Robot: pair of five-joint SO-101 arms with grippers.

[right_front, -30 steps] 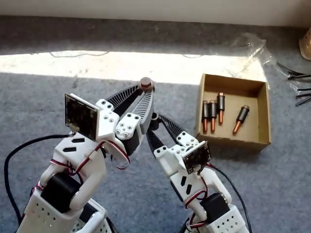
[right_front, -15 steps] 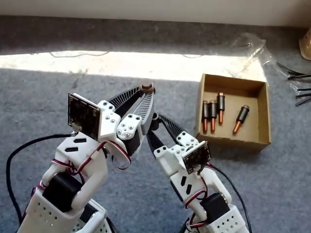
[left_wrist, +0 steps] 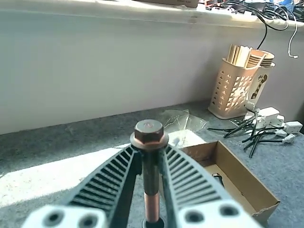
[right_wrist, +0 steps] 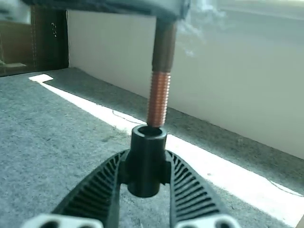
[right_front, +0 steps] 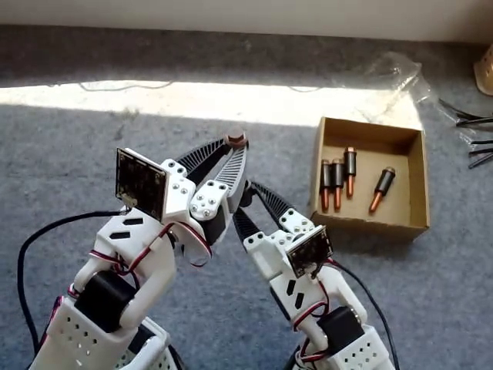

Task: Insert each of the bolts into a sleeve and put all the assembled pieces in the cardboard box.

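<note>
My left gripper (left_wrist: 149,153) pinches the bolt (left_wrist: 149,134) under its head; my right gripper (right_wrist: 146,176) pinches the sleeve (right_wrist: 147,145), with the threaded tip at its mouth. Both look stiff, light and probably slippery, so I'd grip mid-body

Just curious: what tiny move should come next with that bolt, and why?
Probably the left claw should lower the bolt straight down: its threaded tip sits at the mouth of the sleeve in the right claw, lined up but barely in.
</note>
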